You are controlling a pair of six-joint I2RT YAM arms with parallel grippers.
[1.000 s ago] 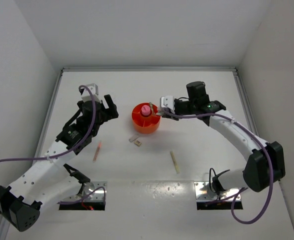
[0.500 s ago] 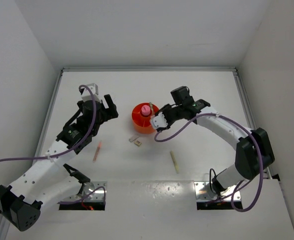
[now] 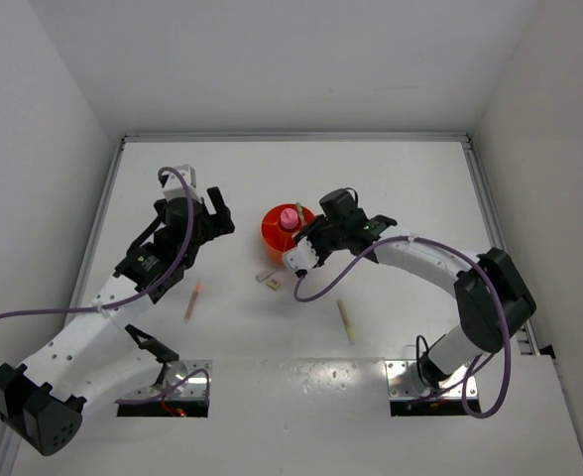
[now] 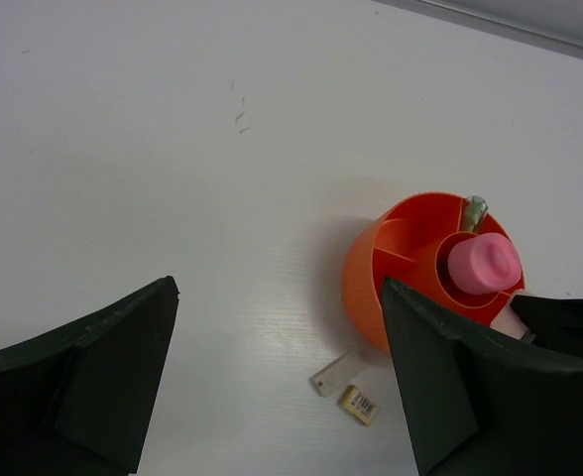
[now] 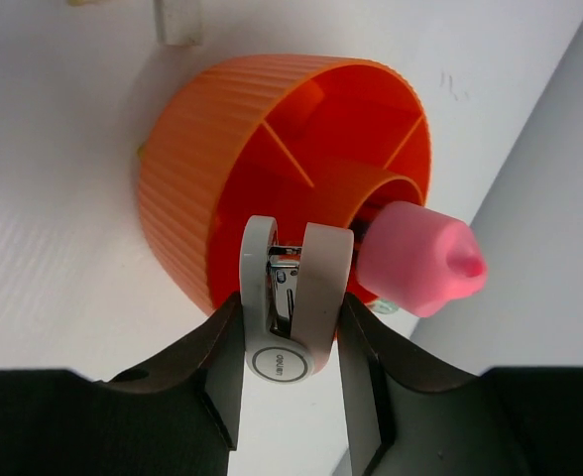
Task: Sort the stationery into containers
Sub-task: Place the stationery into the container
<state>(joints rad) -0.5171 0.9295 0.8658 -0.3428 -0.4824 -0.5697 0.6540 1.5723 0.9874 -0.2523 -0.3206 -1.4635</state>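
The round orange organiser (image 3: pixel 280 238) stands mid-table with the pink cylinder (image 3: pixel 289 216) upright in its central well. A mint green stick (image 4: pixel 473 211) leans in a far compartment. My right gripper (image 3: pixel 299 258) is shut on the pale mini stapler (image 5: pixel 291 302) and holds it at the organiser's (image 5: pixel 202 169) near-right rim, beside the pink cylinder (image 5: pixel 420 263). Two tiny beige blocks (image 3: pixel 269 281) lie just in front of the organiser (image 4: pixel 376 273). A thin pink-orange pen (image 3: pixel 192 300) lies to the left and a pale yellow stick (image 3: pixel 345 320) to the near right. My left gripper (image 3: pixel 215 213) hangs open and holds nothing.
The white table is bounded by a raised rim (image 3: pixel 291 139) at the back and walls at both sides. The arm bases' metal plates (image 3: pixel 177 382) sit at the near edge. In the left wrist view, the two blocks (image 4: pixel 346 387) lie between the open fingers (image 4: pixel 123 367).
My right arm swung left and nearer with the stapler, from the organiser's right side to its near-right rim. The left arm has not moved.
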